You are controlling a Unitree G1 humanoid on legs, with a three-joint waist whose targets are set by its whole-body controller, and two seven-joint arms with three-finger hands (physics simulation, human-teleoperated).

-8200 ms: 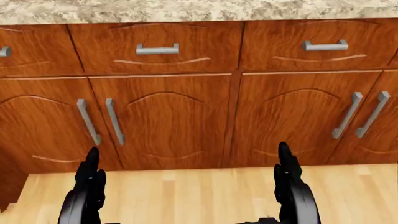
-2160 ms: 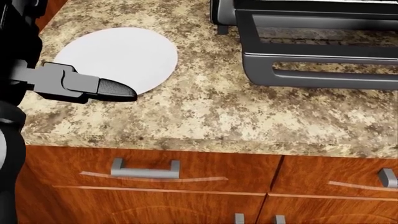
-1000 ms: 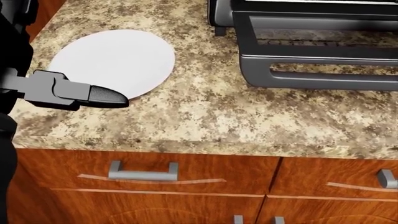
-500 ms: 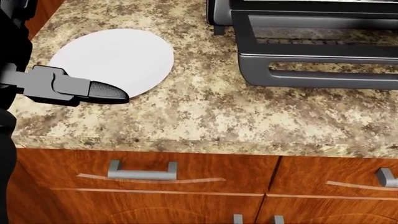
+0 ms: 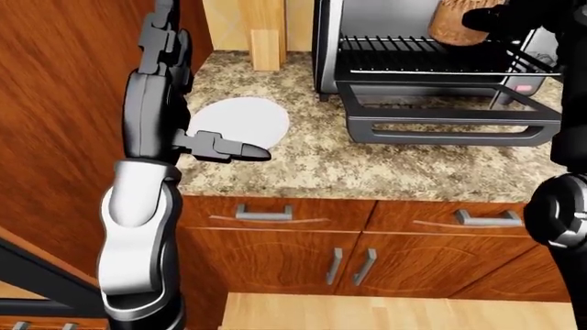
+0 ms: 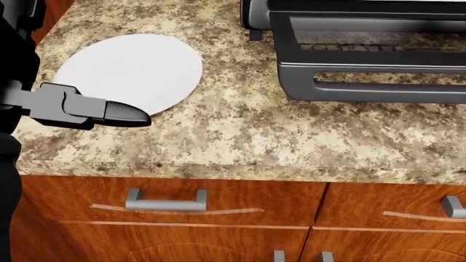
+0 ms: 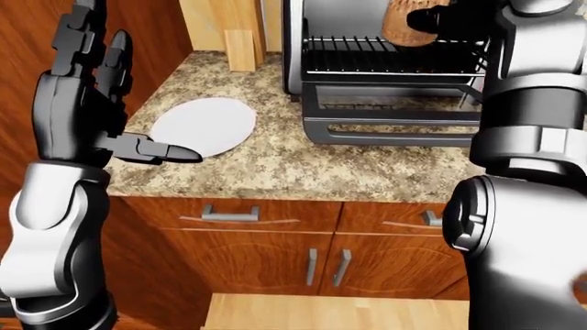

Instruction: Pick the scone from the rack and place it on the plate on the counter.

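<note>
The brown scone (image 5: pixel 451 24) is at the top of the wire rack (image 5: pixel 413 63) inside the open toaster oven (image 5: pixel 327 48). My right hand (image 5: pixel 488 16) reaches in from the right, its dark fingers closed on the scone's right side. The white plate (image 6: pixel 131 68) lies flat on the speckled counter (image 6: pixel 240 136), left of the oven. My left hand (image 5: pixel 163 55) is raised upright and open beside the plate. Its thumb (image 6: pixel 116 111) sticks out over the plate's lower edge. The head view shows neither the scone nor the right hand.
The oven's door (image 6: pixel 371 82) hangs open over the counter, right of the plate. A tall wooden cabinet side (image 5: pixel 64 103) stands close on the left. Wooden boards (image 5: pixel 266 38) lean behind the plate. Drawers with metal handles (image 6: pixel 164 199) sit below the counter edge.
Eight seconds ago the head view faced the lower cabinet doors and floor; it has since risen to the counter. Over the last second the left thumb only wavers slightly by the plate.
</note>
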